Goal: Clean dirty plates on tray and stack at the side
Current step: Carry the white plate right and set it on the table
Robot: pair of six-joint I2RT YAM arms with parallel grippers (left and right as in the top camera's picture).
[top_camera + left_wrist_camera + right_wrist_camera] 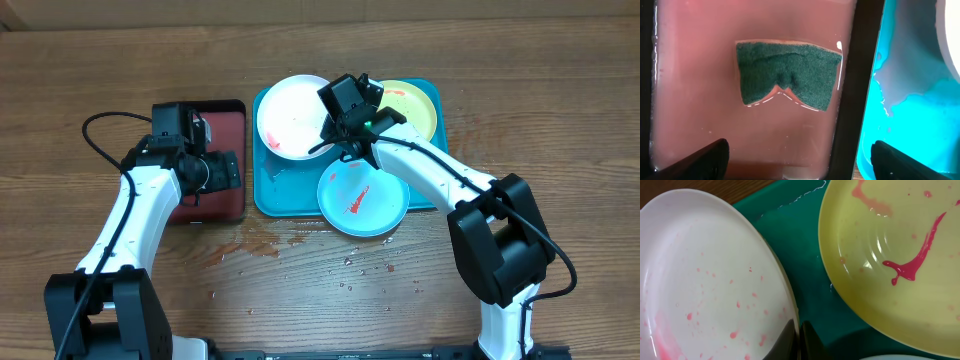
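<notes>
Overhead: right gripper pinches the rim of the white plate on the turquoise tray; left of it, left gripper spread above green sponge.

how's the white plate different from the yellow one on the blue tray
Colour: the white plate is plain white, the yellow plate yellow-green. Sauce: the white plate has faint pink specks and a smear near its edge; the yellow plate has a thick red streak ending in a drip. Place: seen from overhead, the white plate sits on the tray's left, the yellow plate on its right. Both are round and dirty.
</notes>
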